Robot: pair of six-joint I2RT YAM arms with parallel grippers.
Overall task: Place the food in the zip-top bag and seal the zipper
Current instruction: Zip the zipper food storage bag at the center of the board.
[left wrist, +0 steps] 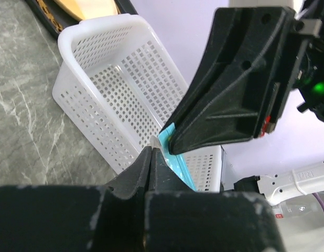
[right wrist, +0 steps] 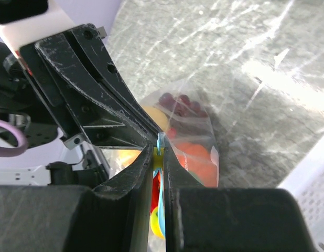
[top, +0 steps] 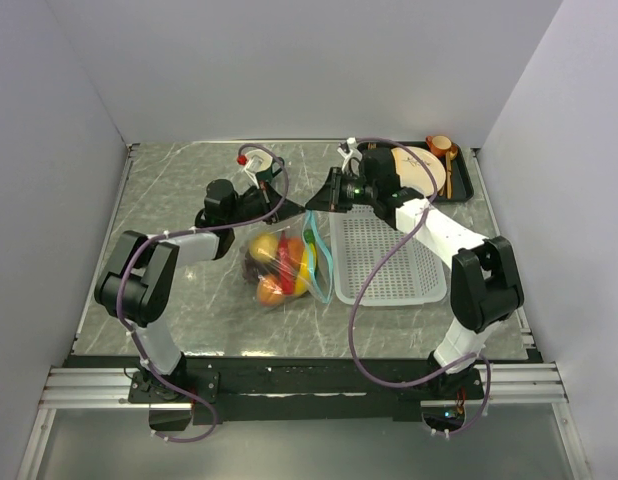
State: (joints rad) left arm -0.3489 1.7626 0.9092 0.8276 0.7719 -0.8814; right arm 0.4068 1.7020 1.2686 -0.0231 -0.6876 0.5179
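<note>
Your grey marbled worktop carries everything. The white mesh basket lies right of centre. Behind it, in the far right corner, a black tray holds a cream plate.

The clear bag lies just left of the basket with the food inside. Its far corner is drawn up to where your two arms meet, and the rest rests on the worktop.

Through the plastic you can make out a yellow lemon, an orange, something red and dark grapes. The other pieces are too crowded to tell apart.

The teal zipper runs along the bag's basket-side edge. In the top view its two lines seem to stand apart lower down, and at the claws they lie together.

Your left claw is clenched on the bag's top corner, with the end of the zipper just beside its tips. Your right claw is clamped on the zipper, and the teal strip shows in the thin slit between its fingers. The two claws meet tip to tip there, almost touching.

The white arm link in the left wrist view bears small print, too blurred to read.
</note>
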